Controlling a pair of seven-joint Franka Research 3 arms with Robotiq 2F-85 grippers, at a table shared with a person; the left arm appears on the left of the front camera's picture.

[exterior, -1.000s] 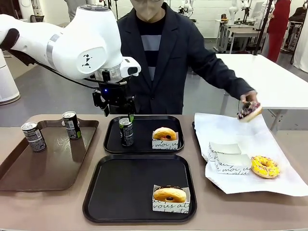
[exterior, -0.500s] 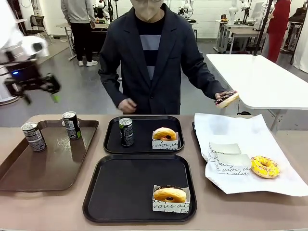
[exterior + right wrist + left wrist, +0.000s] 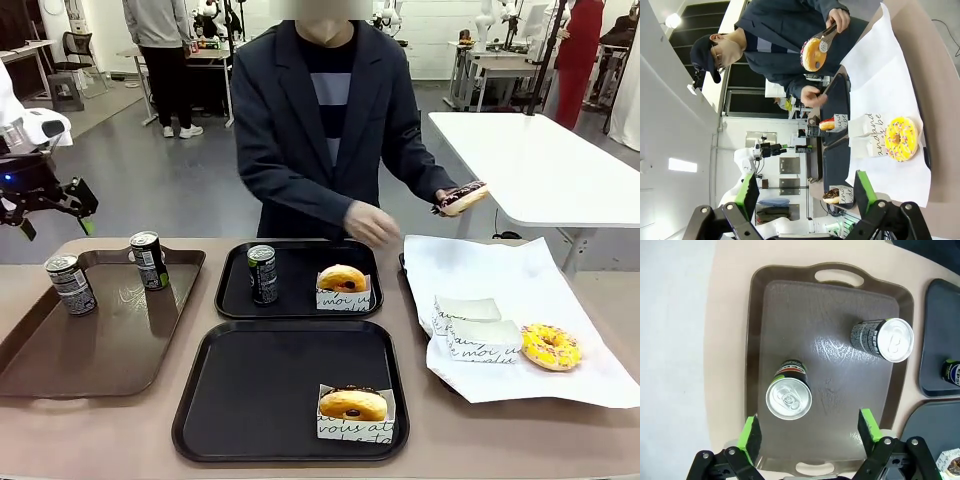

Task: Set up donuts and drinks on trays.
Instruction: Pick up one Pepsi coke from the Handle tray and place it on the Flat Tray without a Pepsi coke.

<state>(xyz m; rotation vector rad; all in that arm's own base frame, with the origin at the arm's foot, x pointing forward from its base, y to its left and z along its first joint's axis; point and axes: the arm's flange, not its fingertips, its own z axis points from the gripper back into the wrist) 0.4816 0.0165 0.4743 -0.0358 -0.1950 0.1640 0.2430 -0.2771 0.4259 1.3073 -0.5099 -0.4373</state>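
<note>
- Our left gripper (image 3: 810, 432) hangs open and empty above the brown tray (image 3: 840, 305), its pads (image 3: 751, 432) spread wide.
- Below it, between the pads, the nearer can (image 3: 788, 397) stands upright, closer to one pad than to the other. The other can (image 3: 888, 340) stands farther ahead, out past the opposite pad.
- We judge the step in hand to be fetching a drink for the front black tray (image 3: 270, 390). That tray lies well off to the gripper's side and carries a sleeved donut (image 3: 352, 404) but no can. The back black tray (image 3: 300, 262) already has both.
- We centre over the nearer can first, so that both pads meet it together and do not tip it.
- We then come straight down, grip the body below the silver top, and lift clear of the brown tray's rim before travelling.
- Our right gripper (image 3: 806, 192) is open too and holds nothing.
</note>
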